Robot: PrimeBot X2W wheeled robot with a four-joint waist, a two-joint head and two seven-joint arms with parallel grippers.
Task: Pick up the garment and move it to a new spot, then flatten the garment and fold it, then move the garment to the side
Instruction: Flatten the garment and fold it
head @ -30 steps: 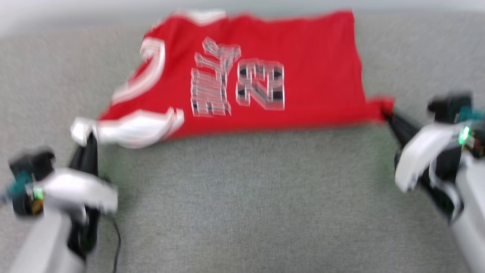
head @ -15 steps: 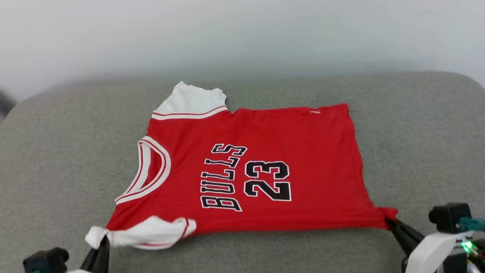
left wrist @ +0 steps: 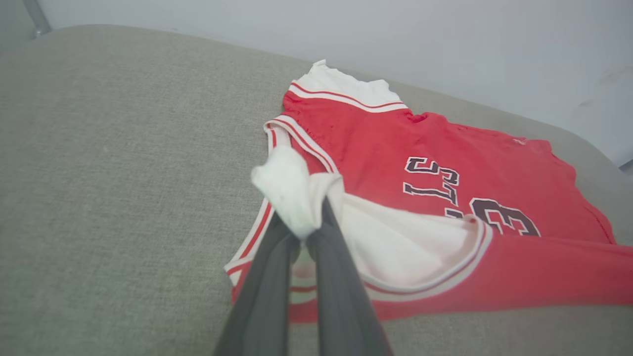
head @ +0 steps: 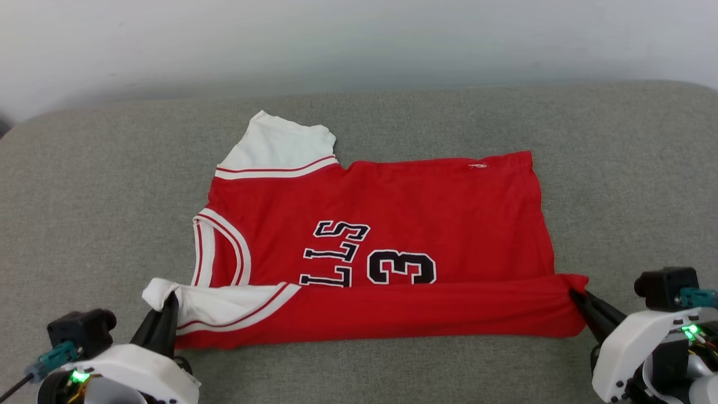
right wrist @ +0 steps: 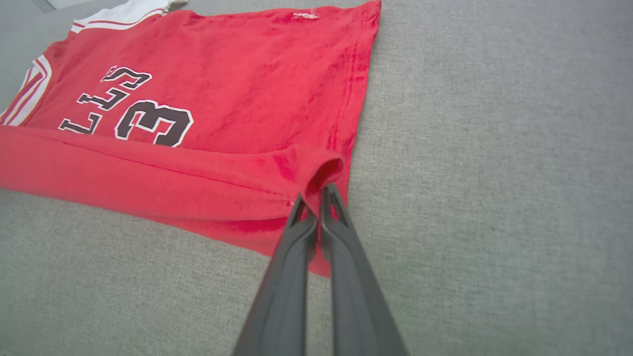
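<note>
The garment (head: 392, 224), a red jersey with white sleeves and black lettering, lies on a grey cushion with its neck to the left. Its near edge is lifted and turned over toward the far side, covering part of the "23". My left gripper (head: 170, 297) is shut on the near white sleeve (left wrist: 292, 198); its dark fingers (left wrist: 326, 257) pinch the cloth. My right gripper (head: 573, 294) is shut on the near hem corner (right wrist: 324, 173) of the garment (right wrist: 222, 84). The far sleeve (head: 280, 148) lies flat.
The grey cushion (head: 84, 196) has bare fabric on all sides of the jersey. A pale wall (head: 359, 39) runs behind its far edge. The cushion rounds off at the far corners.
The camera has shifted between frames. Both grippers have carried the near edge of the garment up and over toward the far side, so a red band now covers the lower lettering.
</note>
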